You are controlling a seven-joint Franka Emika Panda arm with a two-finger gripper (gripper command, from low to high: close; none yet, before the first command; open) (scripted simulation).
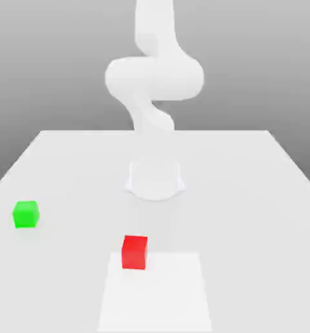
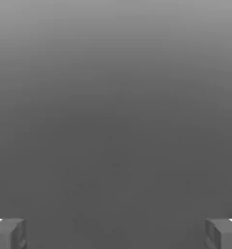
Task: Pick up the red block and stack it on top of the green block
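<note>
Fingers [image 2: 10,234] are standing spread wide apart in the hand view, one tip at each side of the picture, with nothing but grey background showing between them, so you are carrying no block. The gripper [image 2: 116,236] is pinching nothing.

You are looking for the red block [image 1: 135,252], and in the exterior view it is sitting flat on the white table [image 1: 248,195], well back from the near edge and a little toward the exterior view's left of centre. It is resting at the corner of a brighter square patch [image 1: 164,293] on the tabletop. The green block [image 1: 25,214] is lying well apart from it, farther toward the exterior view's left and slightly farther back, also flat on the table.

Neither cube is appearing between the fingertips, so you are probably not yet aimed at the tabletop. The arm [image 1: 154,78] is rising behind both blocks in the exterior view, which suggests the red block lies out in front of the base, toward the camera, and below the hand. As a cube it has no long axis, so you are free to close across either pair of its side faces. Judging from this, the pickup has not begun.
</note>
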